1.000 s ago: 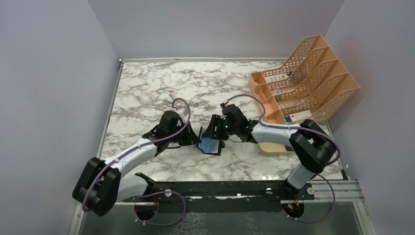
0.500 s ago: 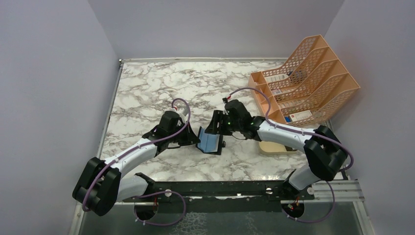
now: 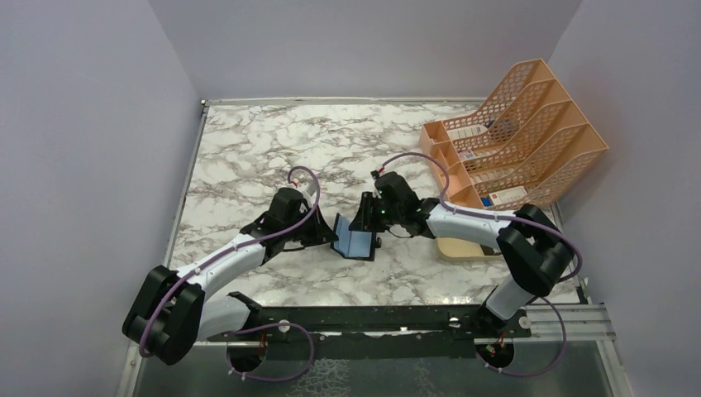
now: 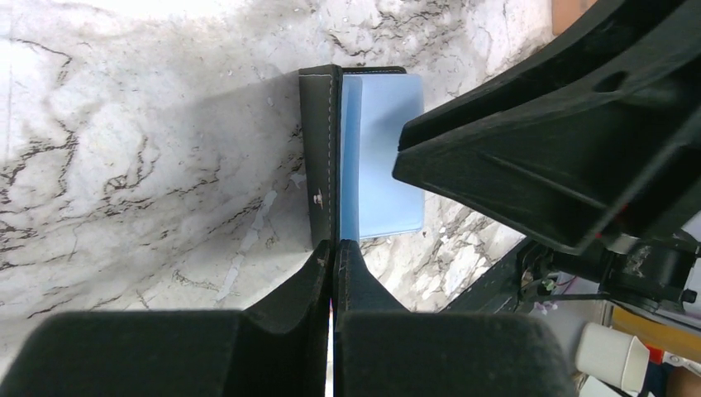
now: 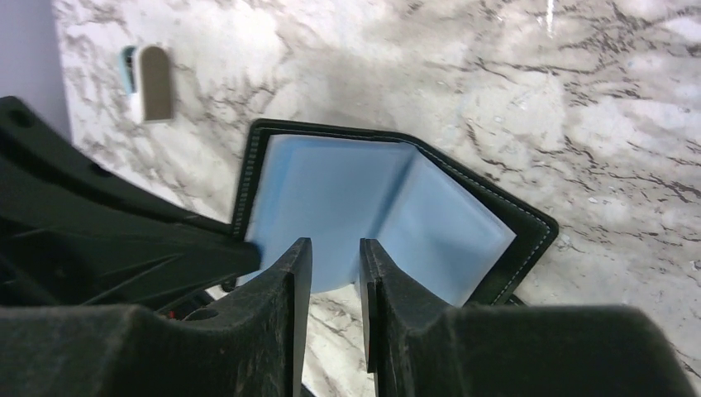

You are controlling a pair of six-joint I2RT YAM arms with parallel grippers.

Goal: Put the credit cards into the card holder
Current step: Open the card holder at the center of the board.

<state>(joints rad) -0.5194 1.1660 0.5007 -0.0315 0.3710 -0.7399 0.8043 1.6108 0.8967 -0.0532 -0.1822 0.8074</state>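
Observation:
The black card holder [image 3: 342,227] stands open on the marble, between the two grippers. Pale blue sleeves [image 3: 356,244] lie inside it. In the left wrist view my left gripper [image 4: 332,245] is shut on the bottom edge of the holder's black cover [image 4: 321,149], with a blue sleeve [image 4: 382,157] just to its right. In the right wrist view my right gripper [image 5: 335,245] stands with a narrow gap, right over the lower edge of the blue sleeves [image 5: 347,186] inside the holder [image 5: 529,227]. Nothing is pinched between the right fingers.
An orange mesh file rack [image 3: 517,132] with white boxes stands at the back right. A tan dish [image 3: 463,249] lies partly under the right arm. A small white fitting [image 5: 154,81] shows by the wall in the right wrist view.
My right gripper has shifted a little back and left toward the holder. The holder looks about as open as before, with about as much blue showing. The left gripper has kept its grip.

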